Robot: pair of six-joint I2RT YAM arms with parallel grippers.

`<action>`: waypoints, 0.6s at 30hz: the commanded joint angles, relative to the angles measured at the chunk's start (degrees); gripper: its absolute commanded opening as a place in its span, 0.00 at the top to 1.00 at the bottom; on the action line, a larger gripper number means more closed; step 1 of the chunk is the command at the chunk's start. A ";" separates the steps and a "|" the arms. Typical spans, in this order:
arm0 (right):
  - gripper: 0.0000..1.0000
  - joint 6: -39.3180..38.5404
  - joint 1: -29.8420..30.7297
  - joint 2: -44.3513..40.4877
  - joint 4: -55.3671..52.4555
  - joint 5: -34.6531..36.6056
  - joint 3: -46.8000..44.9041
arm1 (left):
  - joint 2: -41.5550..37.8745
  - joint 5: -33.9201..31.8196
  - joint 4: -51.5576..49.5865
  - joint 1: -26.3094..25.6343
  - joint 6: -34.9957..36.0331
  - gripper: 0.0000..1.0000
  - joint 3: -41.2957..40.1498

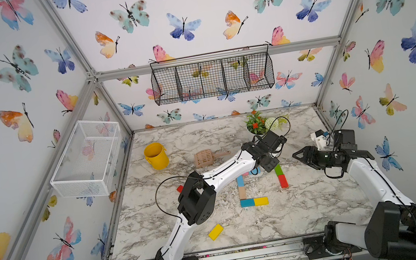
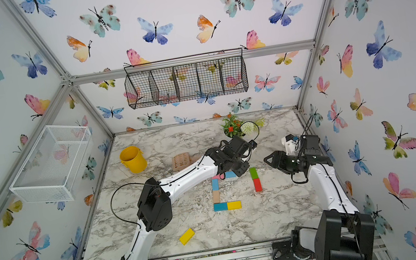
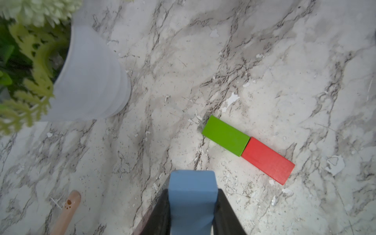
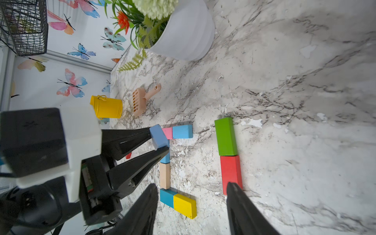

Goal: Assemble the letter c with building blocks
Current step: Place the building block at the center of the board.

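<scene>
The left gripper [image 4: 159, 140] is clamped on a flat blue wooden brick [image 3: 192, 195] at the pink top corner of the partly laid C of coloured wooden bricks [image 1: 242, 192]. The right gripper [image 4: 191, 191] hangs half-spread, empty, near a red wooden brick [image 4: 231, 173].

Butterfly wallpaper [image 1: 184, 14] covers the walls; the surface [image 1: 310, 204] is marble-patterned. A black wire basket [image 1: 212, 78] hangs on the rear wall, a white mesh basket [image 1: 81, 186] on a side wall.
</scene>
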 commanded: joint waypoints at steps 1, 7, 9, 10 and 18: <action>0.43 1.16 -0.37 -0.42 1.45 -0.61 -0.83 | 0.84 1.16 7.72 0.19 2.67 0.75 -1.07; 0.43 1.51 -0.52 -0.22 2.20 -0.35 -1.36 | 3.78 1.49 10.61 1.67 3.28 0.75 -0.44; 0.43 1.45 -0.54 0.13 2.45 -0.11 -1.54 | 4.92 2.10 10.93 2.12 3.61 0.75 0.00; 0.43 1.43 -0.57 0.38 2.60 -0.17 -1.63 | 5.39 2.21 11.11 2.38 4.00 0.75 0.15; 0.43 1.77 -0.54 1.84 4.43 -0.15 -2.51 | 8.66 6.28 12.07 4.83 4.47 0.75 1.96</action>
